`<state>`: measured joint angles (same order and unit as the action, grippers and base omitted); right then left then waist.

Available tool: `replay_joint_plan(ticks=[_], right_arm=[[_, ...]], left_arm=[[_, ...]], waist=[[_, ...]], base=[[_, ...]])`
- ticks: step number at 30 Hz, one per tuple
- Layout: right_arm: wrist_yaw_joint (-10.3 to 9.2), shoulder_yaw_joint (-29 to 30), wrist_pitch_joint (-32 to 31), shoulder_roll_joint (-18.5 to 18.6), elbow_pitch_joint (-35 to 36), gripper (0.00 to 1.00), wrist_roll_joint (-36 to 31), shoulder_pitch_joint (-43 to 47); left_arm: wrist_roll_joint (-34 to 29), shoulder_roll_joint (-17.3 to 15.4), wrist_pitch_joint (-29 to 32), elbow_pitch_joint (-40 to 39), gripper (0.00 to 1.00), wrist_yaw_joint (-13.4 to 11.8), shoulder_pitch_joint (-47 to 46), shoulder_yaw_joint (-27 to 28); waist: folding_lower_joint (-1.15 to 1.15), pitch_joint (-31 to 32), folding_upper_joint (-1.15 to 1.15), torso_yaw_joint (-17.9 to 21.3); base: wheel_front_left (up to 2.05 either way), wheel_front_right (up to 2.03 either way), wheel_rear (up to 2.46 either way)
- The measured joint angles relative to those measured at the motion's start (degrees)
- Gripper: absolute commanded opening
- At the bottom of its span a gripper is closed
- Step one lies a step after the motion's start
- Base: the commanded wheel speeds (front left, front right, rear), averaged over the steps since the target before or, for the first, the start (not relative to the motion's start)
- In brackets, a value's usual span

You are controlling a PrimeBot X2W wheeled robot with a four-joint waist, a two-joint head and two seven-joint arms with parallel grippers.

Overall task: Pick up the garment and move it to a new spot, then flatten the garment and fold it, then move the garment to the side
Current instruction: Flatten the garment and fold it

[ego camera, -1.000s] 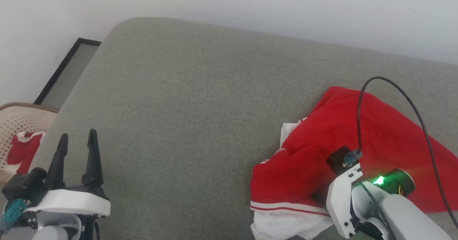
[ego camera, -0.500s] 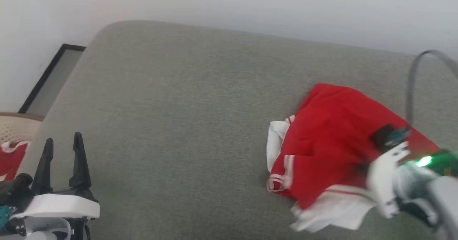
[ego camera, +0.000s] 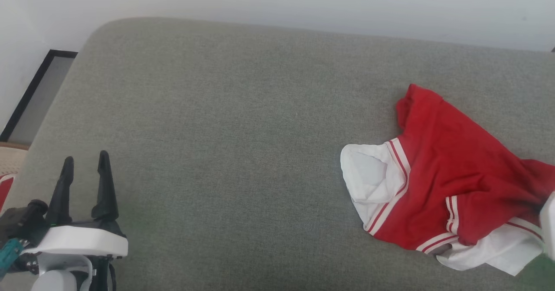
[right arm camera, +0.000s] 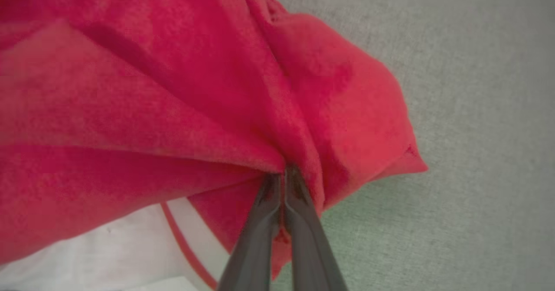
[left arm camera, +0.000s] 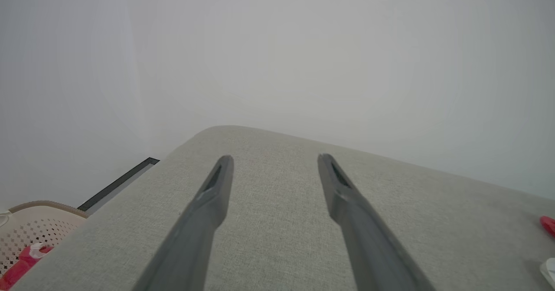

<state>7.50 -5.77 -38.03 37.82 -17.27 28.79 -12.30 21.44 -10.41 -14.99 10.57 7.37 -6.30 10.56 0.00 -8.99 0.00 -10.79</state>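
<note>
Red T-shirt [ego camera: 451,182] crumpled at the right end of the grey cushion [ego camera: 225,130], right gripper [right arm camera: 284,174] clamped on a gathered fold, apparently for lifting it elsewhere, while the left gripper [ego camera: 85,156] rests empty, fingers apart, well away.

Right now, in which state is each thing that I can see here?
red T-shirt, crumpled on the grey cushion, one fold pinched by the right gripper.
right gripper, shut on the red T-shirt.
left gripper, open, empty.
laundry basket, holding red-and-white cloth.
</note>
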Motion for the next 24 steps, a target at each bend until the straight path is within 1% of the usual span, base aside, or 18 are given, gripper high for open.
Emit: replay_joint_plan(ticks=[1,2,3,4,5,9,14,17,21,24], right_arm=[[0.0,0.2,0.3,-0.9,-1.0,0.08,0.0,0.0],[-0.01,0.3,0.7,-1.9,-2.0,0.27,0.0,-0.2],[-0.01,0.2,1.0,-2.7,-2.8,0.4,0.0,-0.6],[-0.01,0.1,1.2,-3.1,-3.7,0.91,-0.2,-1.1],[-0.01,0.0,1.6,-3.4,-4.4,1.0,-0.5,-1.6],[-0.03,-0.8,3.3,-4.2,-5.3,1.0,-0.6,-3.3],[-0.02,-1.2,5.4,-5.2,-3.9,1.0,-0.3,-3.5],[-0.02,-0.8,6.4,-6.1,-1.7,1.0,-0.1,-3.4],[-0.01,0.8,8.6,-7.6,2.1,1.0,-0.3,-3.2],[-0.01,2.4,11.6,-9.8,5.3,1.0,-2.1,-3.0]], left_arm=[[0.0,-0.1,0.0,0.1,1.0,0.0,-0.2,-0.3],[0.0,-0.3,0.0,0.2,1.0,0.0,-0.3,-0.6],[0.1,-0.4,0.0,0.2,1.0,0.0,-0.5,-0.9],[0.3,-0.6,0.0,0.3,1.0,0.0,-0.7,-1.4],[0.6,-1.0,0.0,0.4,1.0,0.0,-0.8,-2.1],[1.5,-2.4,0.0,0.8,1.0,0.0,-1.2,-3.7],[3.3,-4.7,0.0,1.0,1.0,0.0,-2.3,-6.2],[5.0,-6.8,0.0,1.8,1.0,0.0,-2.7,-9.1],[8.5,-10.4,0.0,3.5,1.0,0.0,-4.8,-14.2],[11.7,-13.1,1.5,4.3,1.0,0.0,-7.0,-18.2]], waist=[[0.0,-0.1,0.0,0.1],[0.0,-0.3,0.0,0.1],[0.0,-0.4,0.0,0.2],[0.0,-0.5,0.0,0.3],[0.0,-0.7,0.0,0.4],[0.0,-0.9,0.0,1.1],[0.0,-0.6,0.0,2.6],[0.0,-0.2,0.0,3.8],[0.0,0.3,0.0,5.7],[0.0,0.8,0.0,7.3]], base=[[0.0,0.0,0.0],[0.0,0.0,0.0],[0.0,0.0,0.0],[0.0,0.0,0.0],[0.0,0.0,0.0],[0.0,0.0,0.0],[0.0,0.0,0.0],[0.0,0.0,0.0],[0.0,0.0,0.0],[0.0,0.0,0.0]])
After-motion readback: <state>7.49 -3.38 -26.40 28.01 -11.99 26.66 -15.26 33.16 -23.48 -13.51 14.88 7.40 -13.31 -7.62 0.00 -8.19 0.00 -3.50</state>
